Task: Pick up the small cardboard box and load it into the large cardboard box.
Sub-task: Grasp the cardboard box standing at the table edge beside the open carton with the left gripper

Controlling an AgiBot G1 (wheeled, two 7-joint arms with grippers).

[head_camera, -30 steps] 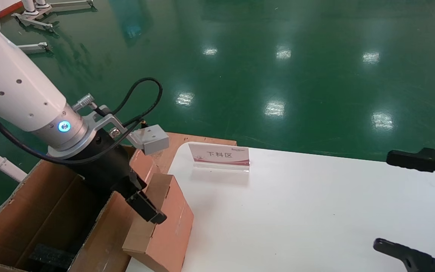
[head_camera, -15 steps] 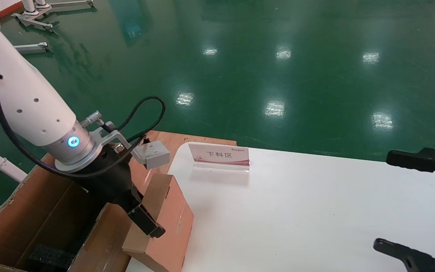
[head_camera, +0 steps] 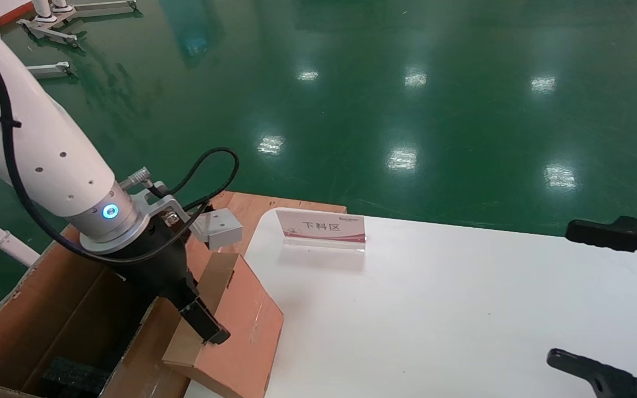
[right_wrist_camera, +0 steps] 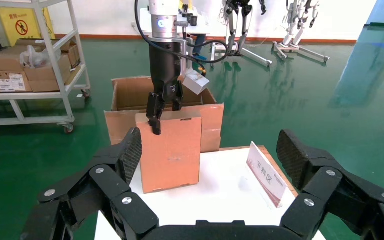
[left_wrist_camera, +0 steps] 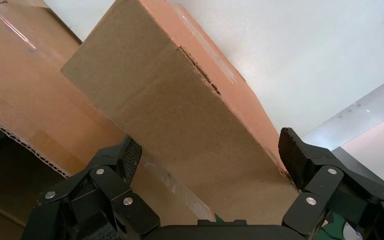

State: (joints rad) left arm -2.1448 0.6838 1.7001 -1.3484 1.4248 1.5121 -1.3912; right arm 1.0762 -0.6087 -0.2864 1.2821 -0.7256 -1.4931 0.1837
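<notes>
Landmark: I take the white tabletop (head_camera: 462,309) as my reference for every place below.
Small cardboard box: the small cardboard box (head_camera: 230,326) sits at the tabletop's left edge, tipped over toward the large carton, its lower end on the tabletop; from the right wrist view (right_wrist_camera: 172,145) it stands on end on the tabletop's far side.
Left gripper: my left gripper (head_camera: 199,318) is at the tabletop's left edge, open around the small cardboard box's upper end; from the left wrist view (left_wrist_camera: 210,160) I see a pad on each side of the carton's top face.
Large cardboard box: the large cardboard box (head_camera: 47,309) stands open just off the tabletop's left edge, its near flap against the small carton; a black foam block (head_camera: 72,376) lies at the bottom.
Right gripper: my right gripper (head_camera: 606,298) hangs over the tabletop's right edge, its fingers (right_wrist_camera: 130,150) spread wide with nothing between them.
Sign: a small standing sign (head_camera: 321,228) with red print sits near the tabletop's far edge, apart from the small carton.
Board: a flat brown board (head_camera: 257,207) shows just beyond the tabletop's far left corner.
Floor: glossy green floor (head_camera: 407,83) lies beyond the tabletop.
</notes>
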